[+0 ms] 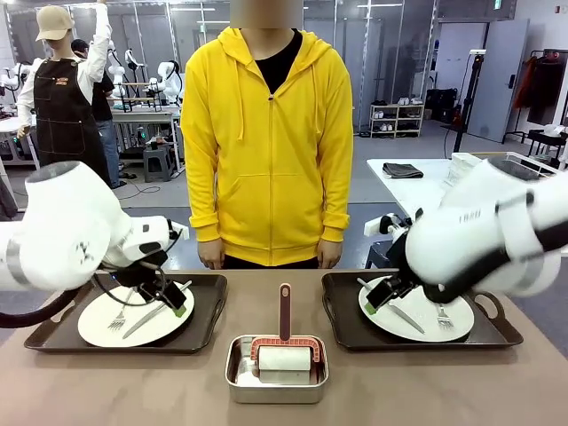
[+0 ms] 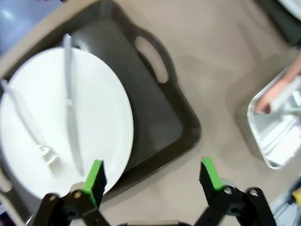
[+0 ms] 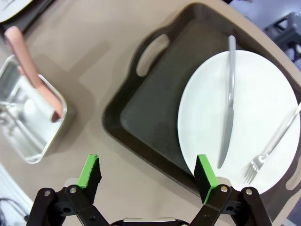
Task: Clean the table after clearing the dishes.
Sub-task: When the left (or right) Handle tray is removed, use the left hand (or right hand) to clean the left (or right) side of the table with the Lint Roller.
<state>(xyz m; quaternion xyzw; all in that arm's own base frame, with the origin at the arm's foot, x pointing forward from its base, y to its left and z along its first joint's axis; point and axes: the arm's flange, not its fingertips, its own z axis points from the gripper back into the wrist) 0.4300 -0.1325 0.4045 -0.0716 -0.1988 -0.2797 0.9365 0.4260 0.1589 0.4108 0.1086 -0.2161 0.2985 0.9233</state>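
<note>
- The wide matte beige-brown surface [image 1: 399, 395] carries two dark rectangular trays with cut-out handles, the left tray [image 1: 211, 297] and the right tray [image 1: 344, 311]. Each holds a round white plate with a silver knife [image 3: 229, 103] and fork [image 3: 273, 146].
- The left pincer [image 1: 169, 299] hangs over the inner part of the left plate [image 1: 93, 327], its jaws wide apart and holding nothing. The right pincer [image 1: 382, 300] hangs likewise over the right plate [image 1: 426, 328], also spread and empty.
- Both trays lie with their long axis running side to side across the surface, with a handle slot at each short end. Each sits below its own arm, so the left arm is nearer the left tray and the right arm nearer the right tray.
- In each wrist view one finger stands above the plate's edge and the other above bare surface. The tray's near rim slants across the gap between them.
- Judging from that slant, gripping a rim would probably call for a wrist turn before the descent, so that the fingers straddle it.
- Between the trays a small steel rectangular pan [image 1: 232, 377] holds a white roller with a mauve handle [image 1: 284, 358]. A person in a yellow hoodie [image 1: 271, 151] stands at the far side.
</note>
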